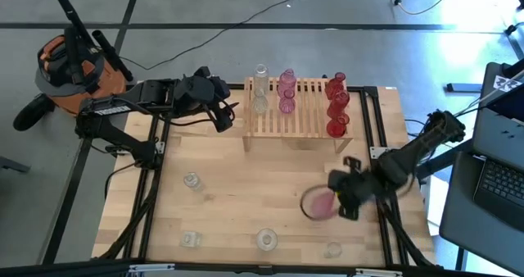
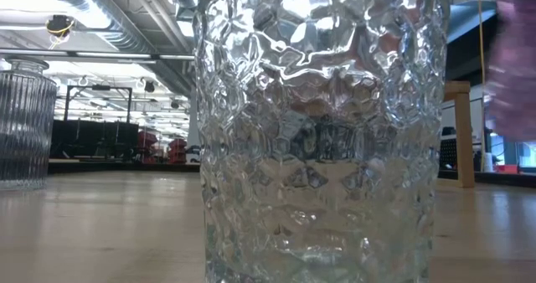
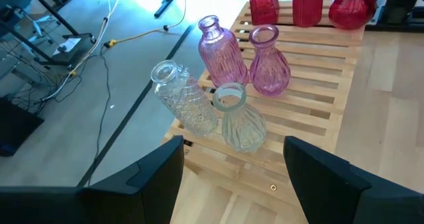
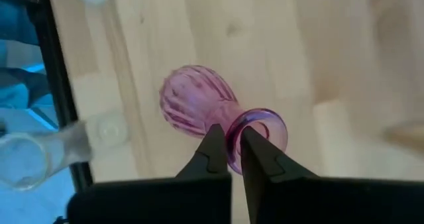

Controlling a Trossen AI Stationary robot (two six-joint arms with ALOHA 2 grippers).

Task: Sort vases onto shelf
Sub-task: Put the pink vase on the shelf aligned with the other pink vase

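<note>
My right gripper (image 4: 230, 151) pinches ribbed pink glass vase (image 4: 199, 108) by rim (image 4: 258, 128), near table's right edge; thin hold, may slip. Left gripper (image 3: 232, 161) wide.

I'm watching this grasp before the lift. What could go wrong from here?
1. The right gripper is shut on only the thin glass wall of the pink vase's flared rim; smooth glass could slip or swing in the grip.
2. The shelf already holds two clear, two pink and three red vases close together, so placing another risks knocking a neighbour.
3. Clear vases stand on the table nearby and may be clipped in transit.
</note>
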